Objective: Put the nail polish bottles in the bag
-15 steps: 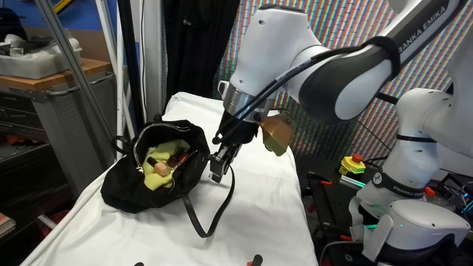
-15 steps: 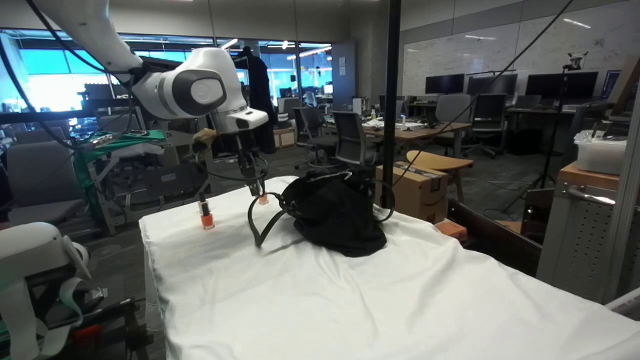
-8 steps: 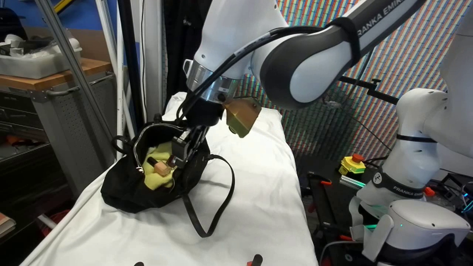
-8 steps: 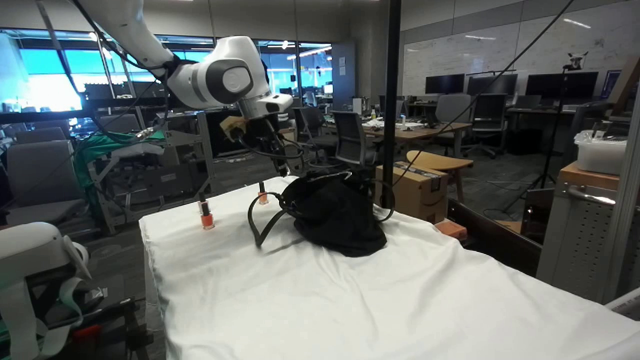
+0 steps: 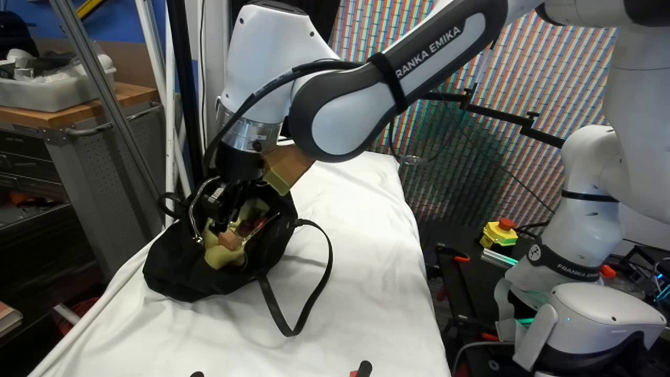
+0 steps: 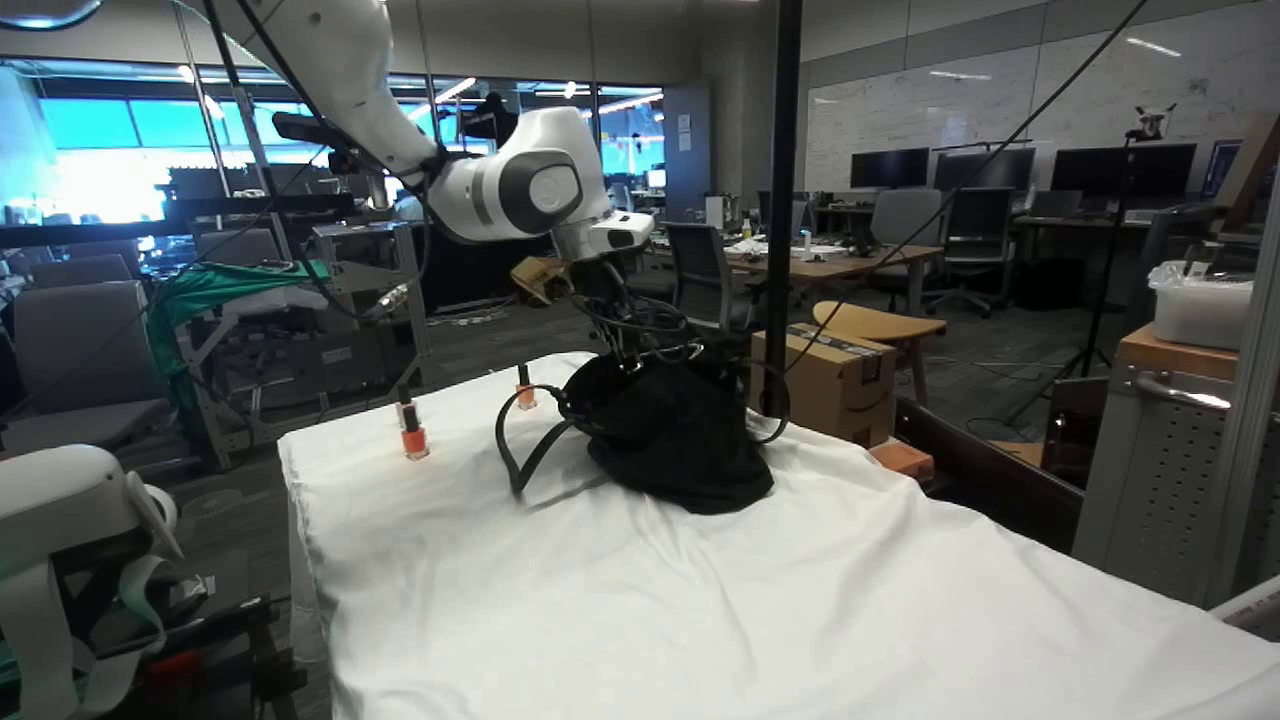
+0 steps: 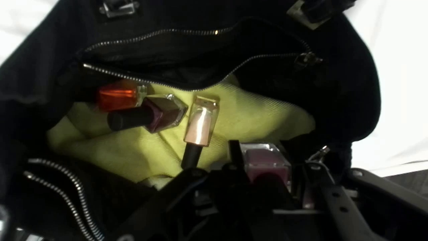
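The black bag (image 5: pixel 178 275) lies open on the white cloth, its yellow-green lining showing. In the wrist view my gripper (image 7: pixel 262 157) is shut on a dark pink nail polish bottle (image 7: pixel 265 159), over the bag's interior. An orange-red bottle (image 7: pixel 117 96), a dark red bottle (image 7: pixel 165 113) and a peach bottle (image 7: pixel 200 129) lie on the lining. In an exterior view the fingers reach into the bag's mouth, and the held bottle cannot be made out there. On the table stand an orange-red bottle (image 6: pixel 415 440), one partly behind it (image 6: pixel 403 405), and an orange bottle (image 6: pixel 526 393).
A strap (image 5: pixel 301 314) loops out over the cloth on the bag's near side. Metal zippers (image 7: pixel 160 32) edge the inner pocket and the opening. A black pole (image 6: pixel 783 200) and a cardboard box (image 6: pixel 840 385) stand beyond the table.
From beside the bag, over the table, my gripper has travelled across the rim and now points down into the bag's mouth. Bag and standing bottles have stayed put.
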Available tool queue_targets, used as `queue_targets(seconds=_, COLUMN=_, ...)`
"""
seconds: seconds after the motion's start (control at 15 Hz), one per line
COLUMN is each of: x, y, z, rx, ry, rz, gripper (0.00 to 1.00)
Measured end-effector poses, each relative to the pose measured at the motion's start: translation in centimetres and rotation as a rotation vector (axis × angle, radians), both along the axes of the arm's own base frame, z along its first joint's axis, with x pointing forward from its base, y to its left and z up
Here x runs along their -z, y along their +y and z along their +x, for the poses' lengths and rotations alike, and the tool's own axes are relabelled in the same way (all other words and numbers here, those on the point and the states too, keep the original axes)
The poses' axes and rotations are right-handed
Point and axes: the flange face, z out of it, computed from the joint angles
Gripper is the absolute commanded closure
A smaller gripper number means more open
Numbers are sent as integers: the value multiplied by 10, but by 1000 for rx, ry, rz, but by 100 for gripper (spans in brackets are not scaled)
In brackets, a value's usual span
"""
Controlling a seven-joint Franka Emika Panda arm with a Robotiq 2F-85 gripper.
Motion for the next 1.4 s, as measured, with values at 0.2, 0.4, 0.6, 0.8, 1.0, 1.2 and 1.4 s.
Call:
queue_targets(seconds=0.2, x=7, y=-10, z=20, rx=10, ry=11, rz=-18, gripper=23)
queue_targets(seconds=0.4, x=11, y=-14, z=32, rx=11, ry=26, rz=-31, gripper=2)
queue_targets(seconds=0.6, x=12, y=-14, z=37, rx=6, ry=39, rz=-39, gripper=0)
queue_targets(seconds=0.8, x=9, y=-10, z=36, rx=-7, ry=54, rz=-47, gripper=0)
queue_targets(seconds=1.0, x=5, y=0, z=30, rx=-25, ry=81, rz=-54, gripper=0)
queue_targets(seconds=1.2, x=-2, y=17, z=17, rx=-54, ry=103, rz=-56, gripper=0)
queue_targets(seconds=1.4, x=-9, y=34, z=-6, rx=-88, ry=123, rz=-59, gripper=0)
